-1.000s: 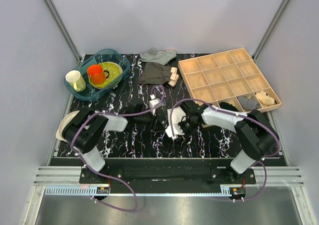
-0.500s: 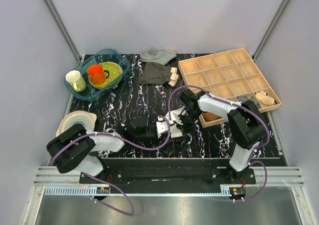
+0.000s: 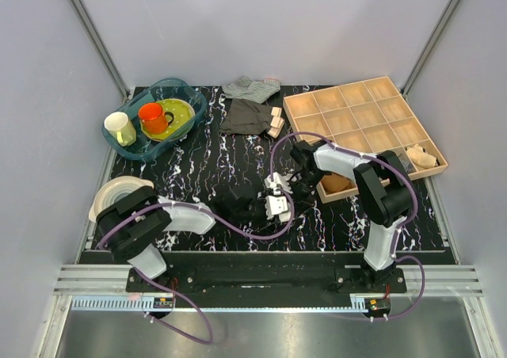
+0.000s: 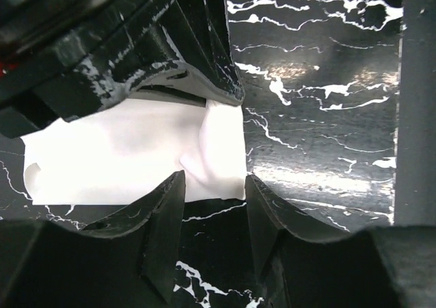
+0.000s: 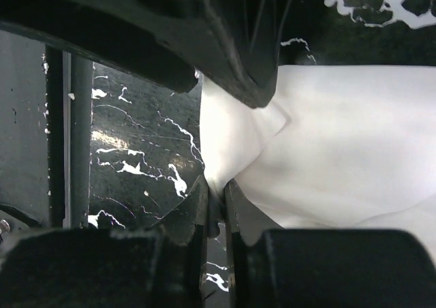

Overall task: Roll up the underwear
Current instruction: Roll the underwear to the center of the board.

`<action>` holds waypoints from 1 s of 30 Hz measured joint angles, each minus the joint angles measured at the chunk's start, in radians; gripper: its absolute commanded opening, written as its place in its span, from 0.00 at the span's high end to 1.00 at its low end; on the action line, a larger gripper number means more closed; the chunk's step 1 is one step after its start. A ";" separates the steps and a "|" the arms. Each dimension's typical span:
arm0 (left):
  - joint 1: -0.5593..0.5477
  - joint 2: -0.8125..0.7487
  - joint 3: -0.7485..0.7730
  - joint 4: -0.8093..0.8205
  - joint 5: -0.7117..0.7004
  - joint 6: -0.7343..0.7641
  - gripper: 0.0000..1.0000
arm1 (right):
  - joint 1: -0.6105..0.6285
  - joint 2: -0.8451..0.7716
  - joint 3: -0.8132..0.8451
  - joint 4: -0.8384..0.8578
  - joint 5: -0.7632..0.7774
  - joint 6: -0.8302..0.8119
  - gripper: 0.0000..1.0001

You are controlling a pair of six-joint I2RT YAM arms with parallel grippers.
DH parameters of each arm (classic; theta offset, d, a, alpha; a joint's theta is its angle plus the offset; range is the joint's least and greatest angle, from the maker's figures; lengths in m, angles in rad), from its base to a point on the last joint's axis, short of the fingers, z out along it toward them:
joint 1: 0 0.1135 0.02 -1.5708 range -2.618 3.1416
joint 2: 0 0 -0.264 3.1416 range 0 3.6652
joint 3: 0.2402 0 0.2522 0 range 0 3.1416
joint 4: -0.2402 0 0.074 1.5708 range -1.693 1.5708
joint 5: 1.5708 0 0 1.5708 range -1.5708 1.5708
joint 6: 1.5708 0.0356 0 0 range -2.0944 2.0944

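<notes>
Near the middle of the black white-veined marble counter (image 3: pixel 198 164) lies the small white thin-cloth underwear (image 4: pixel 129 155). The right end effector (image 5: pixel 215 185) pinches its folded edge, and the left end effector (image 4: pixel 214 178) stands spread astride its corner.

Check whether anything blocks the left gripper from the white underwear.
Nothing visible does. The edge of the underwear lies between the open fingers of the left gripper, on the marble tabletop. The only thing close is the right gripper, pinched on a fold of the same cloth from the opposite side.
</notes>
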 measured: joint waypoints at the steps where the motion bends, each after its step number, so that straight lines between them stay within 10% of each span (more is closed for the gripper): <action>1: -0.001 0.007 0.010 -0.013 -0.007 0.007 0.55 | -0.005 0.006 0.005 -0.004 -0.001 0.003 0.93; 30: -0.034 0.114 0.132 -0.143 -0.053 0.055 0.51 | -0.050 0.085 0.050 -0.044 -0.053 0.057 0.90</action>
